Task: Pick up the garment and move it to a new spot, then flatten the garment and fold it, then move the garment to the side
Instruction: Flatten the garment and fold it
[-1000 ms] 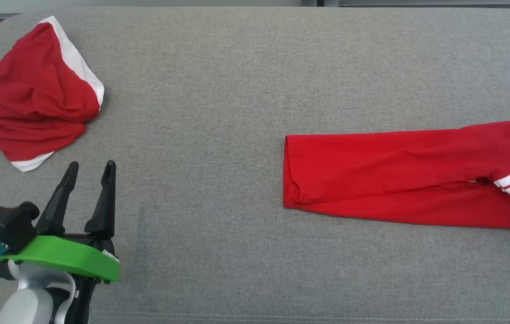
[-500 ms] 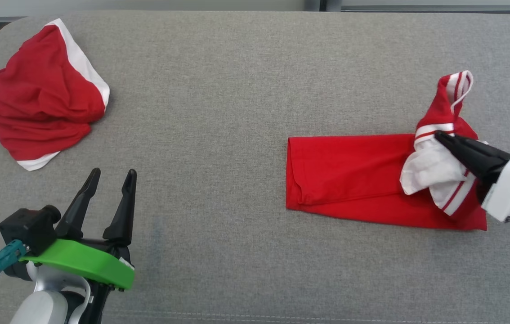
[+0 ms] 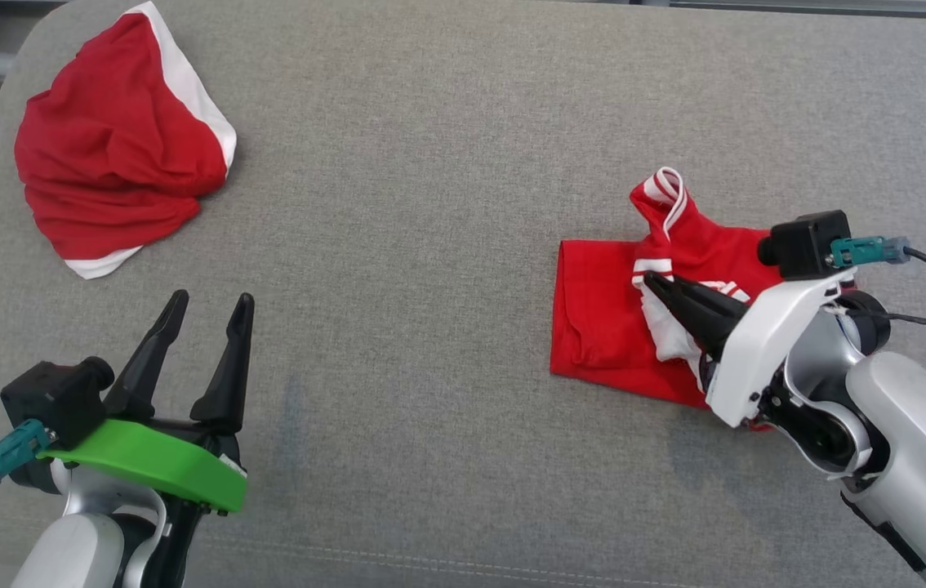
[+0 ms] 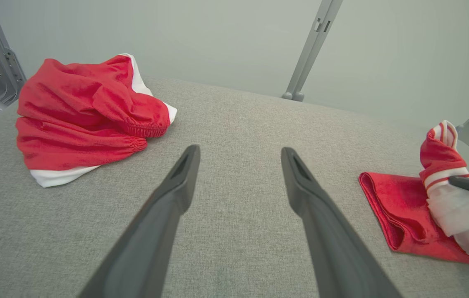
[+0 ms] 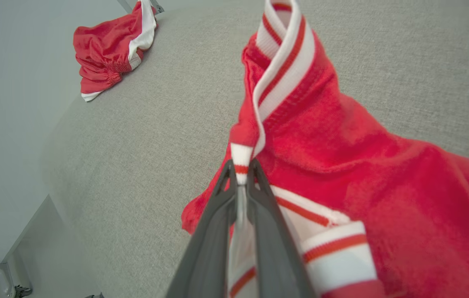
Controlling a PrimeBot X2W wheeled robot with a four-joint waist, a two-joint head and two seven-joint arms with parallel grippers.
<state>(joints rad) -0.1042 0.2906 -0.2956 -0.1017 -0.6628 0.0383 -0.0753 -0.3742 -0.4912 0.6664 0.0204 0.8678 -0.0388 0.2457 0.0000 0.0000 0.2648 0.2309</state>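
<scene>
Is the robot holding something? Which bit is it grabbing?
Yes. The right gripper pinches the red garment by its white-and-red striped edge. The left gripper is open, holding nothing.

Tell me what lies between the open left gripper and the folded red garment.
Nothing but bare grey fabric surface. The head view shows that stretch from the left gripper across to the folded red garment.

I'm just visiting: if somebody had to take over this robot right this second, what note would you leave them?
Left gripper: open, empty, over the grey padded surface.
Right gripper: shut on the red garment's striped trim, holding that end above the flat part.
Crumpled red-and-white garment: far left, untouched.
Done: laid out, fold begun. Left: finish the fold, move it aside.
</scene>
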